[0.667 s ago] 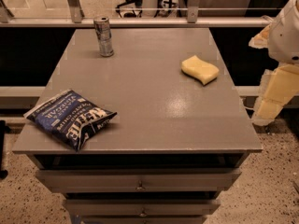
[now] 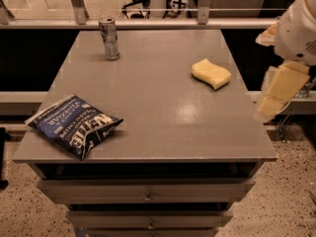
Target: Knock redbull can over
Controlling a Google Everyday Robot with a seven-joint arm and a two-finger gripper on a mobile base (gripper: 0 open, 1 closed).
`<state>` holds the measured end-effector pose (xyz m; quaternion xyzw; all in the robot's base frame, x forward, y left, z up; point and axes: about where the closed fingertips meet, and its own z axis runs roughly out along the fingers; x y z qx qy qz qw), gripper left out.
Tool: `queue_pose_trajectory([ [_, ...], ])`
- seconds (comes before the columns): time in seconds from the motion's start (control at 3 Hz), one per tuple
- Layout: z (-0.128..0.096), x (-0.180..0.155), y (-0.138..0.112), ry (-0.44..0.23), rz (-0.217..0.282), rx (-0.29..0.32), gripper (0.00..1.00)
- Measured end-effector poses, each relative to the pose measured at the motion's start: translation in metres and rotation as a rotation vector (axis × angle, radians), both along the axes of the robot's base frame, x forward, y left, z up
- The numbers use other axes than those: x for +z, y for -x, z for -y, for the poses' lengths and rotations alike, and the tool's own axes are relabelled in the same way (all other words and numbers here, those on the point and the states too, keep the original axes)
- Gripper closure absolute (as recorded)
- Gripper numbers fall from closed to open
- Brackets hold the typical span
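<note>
The redbull can (image 2: 109, 37) stands upright at the far left corner of the grey table (image 2: 163, 107). It is slim and silver with dark panels and a shiny top. My gripper (image 2: 270, 103) hangs at the right side of the view, just off the table's right edge and well above the height of the tabletop. It is blurred and far from the can, which is across the table to the left and back. Nothing is in contact with the can.
A yellow sponge (image 2: 211, 73) lies at the right back of the table, between my gripper and the can. A blue chip bag (image 2: 75, 126) lies at the front left. A railing (image 2: 148, 22) runs behind the table. Drawers (image 2: 147, 190) sit below the top.
My gripper has shifted a little to the left, toward the table's right edge. The can, sponge and chip bag have not moved.
</note>
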<state>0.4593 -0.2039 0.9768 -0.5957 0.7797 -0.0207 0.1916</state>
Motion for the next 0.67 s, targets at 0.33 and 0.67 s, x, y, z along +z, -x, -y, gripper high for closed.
queue_pose_trajectory([
  [0.33,-0.04,-0.005,-0.059,-0.133,0.05,-0.009,0.0],
  [0.67,-0.093,-0.01,-0.119,-0.27,0.085,-0.026,0.0],
])
